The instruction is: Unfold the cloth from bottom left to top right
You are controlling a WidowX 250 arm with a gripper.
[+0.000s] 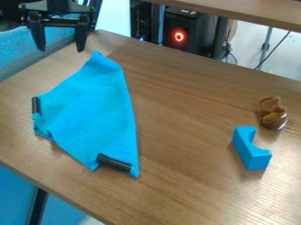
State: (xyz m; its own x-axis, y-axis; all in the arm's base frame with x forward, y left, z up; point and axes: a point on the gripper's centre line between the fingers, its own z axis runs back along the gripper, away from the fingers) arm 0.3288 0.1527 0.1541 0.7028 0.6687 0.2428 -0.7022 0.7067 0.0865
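Cloth lies on the left part of the table, roughly a folded triangle, with its far corner pointing towards the gripper. The gripper hangs over the far left edge, its two fingers spread and nothing between them. One black strip sits at the cloth's left corner, another black strip along its near edge.

The cloth looks light, soft and thin, so it should sag from any pinch rather than swing over as a sheet. It has little to fear from a firm squeeze; slipping out of a shallow bite seems the likelier trouble. The best hold is probably the loose upper layer at the near left edge, between the strips, where the rim ripples. The long right side looks like the crease, so that layer would go up and over it, far and right. Too deep a grip could catch both layers and drag everything.
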